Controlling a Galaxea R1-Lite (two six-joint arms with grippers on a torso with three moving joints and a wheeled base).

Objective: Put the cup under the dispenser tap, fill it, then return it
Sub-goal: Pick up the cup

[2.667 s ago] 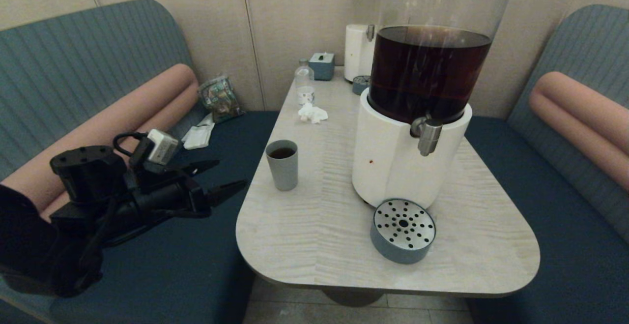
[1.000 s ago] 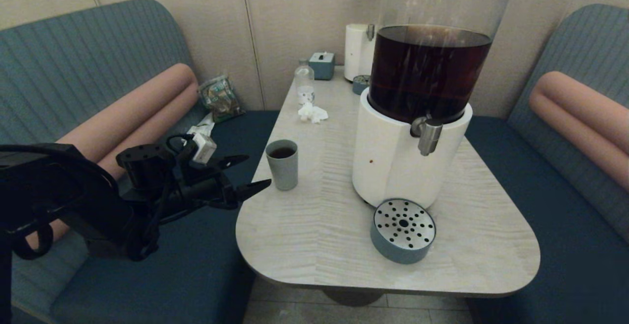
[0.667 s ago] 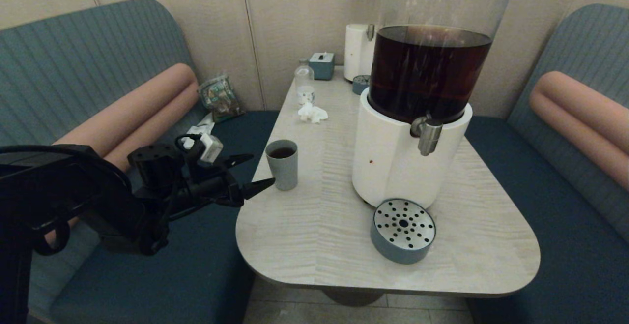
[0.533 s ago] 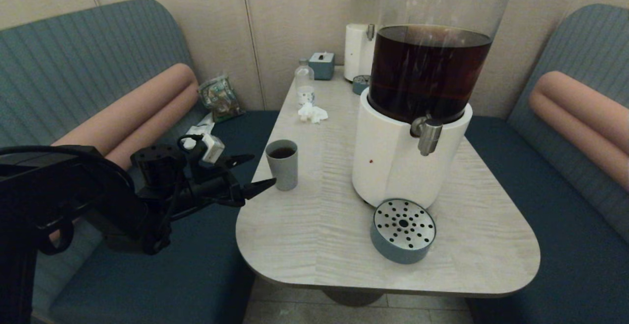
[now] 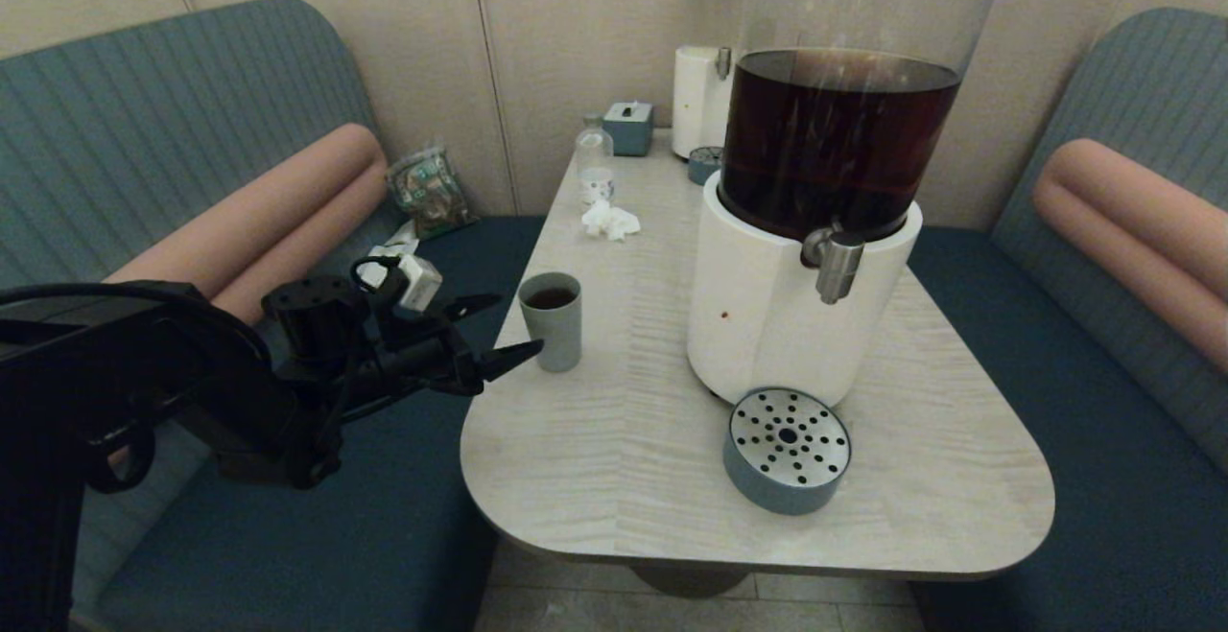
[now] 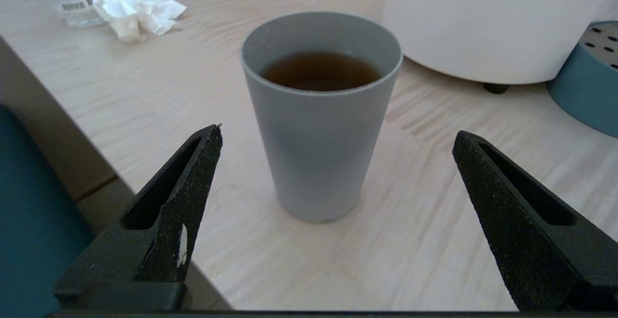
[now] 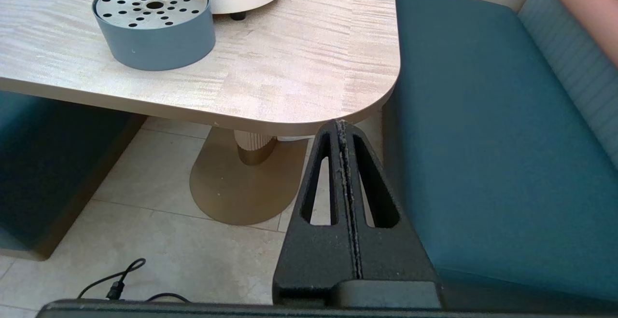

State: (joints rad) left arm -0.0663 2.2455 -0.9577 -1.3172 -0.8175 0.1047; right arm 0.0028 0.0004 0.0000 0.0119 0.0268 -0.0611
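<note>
The grey-blue cup [image 5: 552, 322] [image 6: 321, 115] stands upright near the table's left edge, holding some brown liquid. My left gripper [image 5: 508, 330] [image 6: 337, 132] is open just left of the cup, fingers level with its lower half and apart from it on both sides. The dispenser tap [image 5: 838, 267] points down from the big dispenser [image 5: 796, 306], whose clear tank holds dark liquid, to the cup's right. Below the table's near right corner hangs my right gripper [image 7: 342, 124], shut on nothing and absent from the head view.
A round grey-blue drip tray [image 5: 787, 450] [image 7: 154, 23] sits in front of the dispenser base. Farther back stand a clear bottle [image 5: 594, 164], a crumpled tissue [image 5: 610, 220], a small box [image 5: 628, 128] and a slimmer white dispenser [image 5: 698, 95]. Blue benches flank the table [image 5: 614, 479].
My left arm has risen from the bench and moved right toward the cup, its open fingers now reaching over the table's left edge. The cup has not moved.
</note>
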